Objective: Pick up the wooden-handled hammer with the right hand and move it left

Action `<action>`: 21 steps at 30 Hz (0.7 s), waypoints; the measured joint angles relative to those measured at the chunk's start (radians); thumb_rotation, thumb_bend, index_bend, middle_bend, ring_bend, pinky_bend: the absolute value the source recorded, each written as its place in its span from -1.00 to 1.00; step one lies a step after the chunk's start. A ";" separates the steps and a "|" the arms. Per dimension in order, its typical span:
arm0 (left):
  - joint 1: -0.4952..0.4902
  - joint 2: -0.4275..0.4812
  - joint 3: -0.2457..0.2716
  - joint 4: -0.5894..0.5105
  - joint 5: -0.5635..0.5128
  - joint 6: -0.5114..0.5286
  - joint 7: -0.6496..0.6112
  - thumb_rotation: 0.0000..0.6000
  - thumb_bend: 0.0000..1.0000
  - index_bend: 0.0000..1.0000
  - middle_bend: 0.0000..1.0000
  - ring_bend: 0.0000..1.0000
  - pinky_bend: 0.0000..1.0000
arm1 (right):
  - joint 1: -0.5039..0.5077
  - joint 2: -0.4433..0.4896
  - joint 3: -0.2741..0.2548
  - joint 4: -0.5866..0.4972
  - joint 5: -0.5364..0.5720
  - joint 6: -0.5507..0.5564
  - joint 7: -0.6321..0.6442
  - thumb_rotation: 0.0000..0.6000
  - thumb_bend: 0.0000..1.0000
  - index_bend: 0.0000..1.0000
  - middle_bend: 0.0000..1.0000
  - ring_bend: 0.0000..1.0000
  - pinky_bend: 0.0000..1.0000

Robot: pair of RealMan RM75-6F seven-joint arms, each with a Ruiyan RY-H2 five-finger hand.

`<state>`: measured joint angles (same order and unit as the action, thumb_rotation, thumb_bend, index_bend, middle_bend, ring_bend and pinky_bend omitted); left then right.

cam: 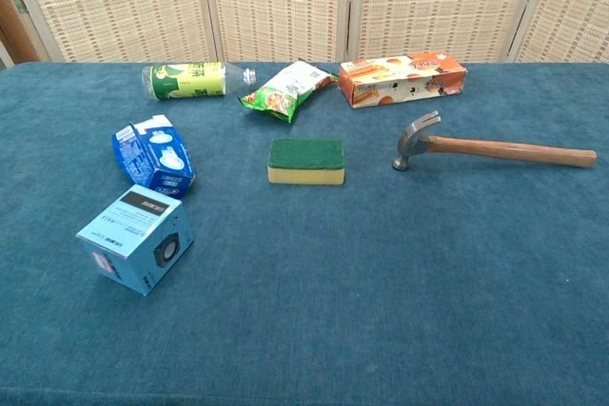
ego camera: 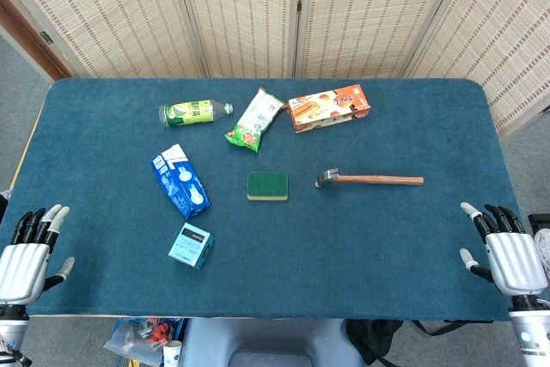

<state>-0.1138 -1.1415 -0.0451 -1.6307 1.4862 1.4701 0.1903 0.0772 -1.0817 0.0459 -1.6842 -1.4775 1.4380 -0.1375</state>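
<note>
Table (ego camera: 387,247) – blue cloth top, woven screens (ego camera: 258,6) behind it.

Both hands sit at the near edge, well apart from everything. Left hand (ego camera: 26,259) at the left corner, fingers spread, holding nothing. Right hand (ego camera: 507,251) at the right corner, fingers likewise apart, nothing in it. Neither shows in the chest view.

Hammer (ego camera: 369,180) lies flat right of centre, untouched – metal head toward the middle of the table, wooden handle pointing toward the robot's right. It is well forward and left of the right hand. In the chest view the head (cam: 416,138) rests claw up, the handle running to the frame's right edge.

Orange box (ego camera: 328,107) lies behind the hammer, near the far edge. Snack bag (ego camera: 255,120) is just left of it, green and white. Bottle (ego camera: 193,112) is on its side further left, green label, cap toward the bag.

Blue carton (ego camera: 180,180) lies left of centre, tilted. Sponge (ego camera: 267,186) sits between carton and hammer head, green side up, yellow underneath in the chest view. Light-blue box (ego camera: 191,245) is nearest the front, just in front of the carton.
</note>
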 measured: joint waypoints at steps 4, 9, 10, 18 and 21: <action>-0.001 -0.001 0.000 -0.003 -0.002 0.000 0.006 1.00 -0.39 -1.00 -1.00 -1.00 -1.00 | 0.002 0.001 0.001 0.002 0.001 -0.002 0.003 1.00 -0.43 -0.70 -0.45 -0.73 -0.77; 0.000 -0.006 0.000 0.002 0.007 0.008 0.004 1.00 -0.39 -1.00 -1.00 -1.00 -1.00 | 0.002 -0.001 0.002 0.005 -0.006 0.004 0.006 1.00 -0.43 -0.70 -0.45 -0.74 -0.77; 0.000 -0.006 0.000 0.002 0.006 0.007 0.004 1.00 -0.39 -1.00 -1.00 -1.00 -1.00 | 0.003 -0.001 0.003 0.005 -0.007 0.004 0.006 1.00 -0.43 -0.70 -0.45 -0.74 -0.77; 0.001 -0.009 0.003 0.002 0.006 0.007 0.003 1.00 -0.39 -1.00 -1.00 -1.00 -1.00 | 0.022 -0.004 0.021 -0.004 -0.012 0.003 0.006 1.00 -0.43 -0.70 -0.45 -0.74 -0.77; 0.002 -0.012 0.004 0.004 0.009 0.010 0.001 1.00 -0.39 -1.00 -1.00 -1.00 -1.00 | 0.046 0.002 0.031 -0.013 -0.010 -0.028 0.002 1.00 -0.43 -0.70 -0.45 -0.74 -0.77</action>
<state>-0.1116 -1.1535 -0.0413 -1.6268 1.4952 1.4799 0.1908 0.1233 -1.0797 0.0770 -1.6970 -1.4871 1.4103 -0.1356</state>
